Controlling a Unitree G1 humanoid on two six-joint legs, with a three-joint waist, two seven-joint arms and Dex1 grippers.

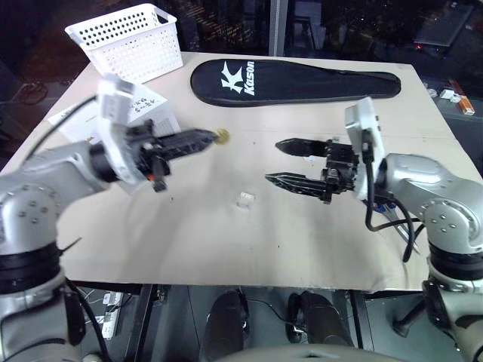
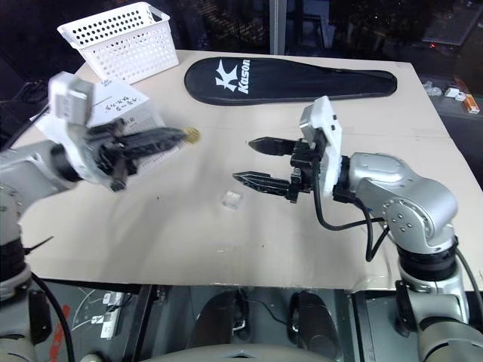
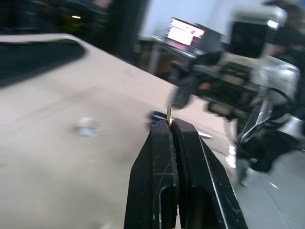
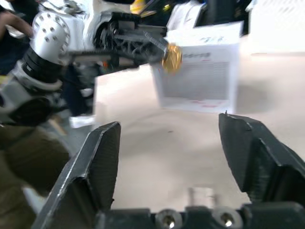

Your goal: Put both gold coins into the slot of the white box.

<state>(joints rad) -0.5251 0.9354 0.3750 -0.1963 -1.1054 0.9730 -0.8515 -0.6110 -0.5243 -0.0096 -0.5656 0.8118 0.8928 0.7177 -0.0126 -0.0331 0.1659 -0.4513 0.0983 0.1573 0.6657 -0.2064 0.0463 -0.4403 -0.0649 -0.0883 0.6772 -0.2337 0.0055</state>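
A gold coin (image 1: 223, 136) is pinched at the very tips of the left tool (image 1: 213, 139), held in the air above the tabletop (image 1: 226, 241); the left tool is fully closed on it, and in the left wrist view only a thin edge of the coin (image 3: 169, 115) is seen standing out past the fingertips. The coin is judged light, stiff and smooth (likely slippery), so a shallow edge grip like this could let it twist or drop; a hold across the flat faces, deeper in the pads, would be safer. The second coin cannot be made out.

The white box (image 2: 127, 105) is seen behind the left arm, near the white basket (image 1: 132, 39); handwriting is visible on its top, but the slot is too small to tell. The coin is not yet over the box.

The right tool (image 1: 285, 162) is held level and apart from the left one, its fingers spread wide with nothing between them. A small clear plastic piece (image 1: 244, 199) lies on the tabletop between the two arms, and a black racket cover (image 1: 294, 79) lies at the far side.
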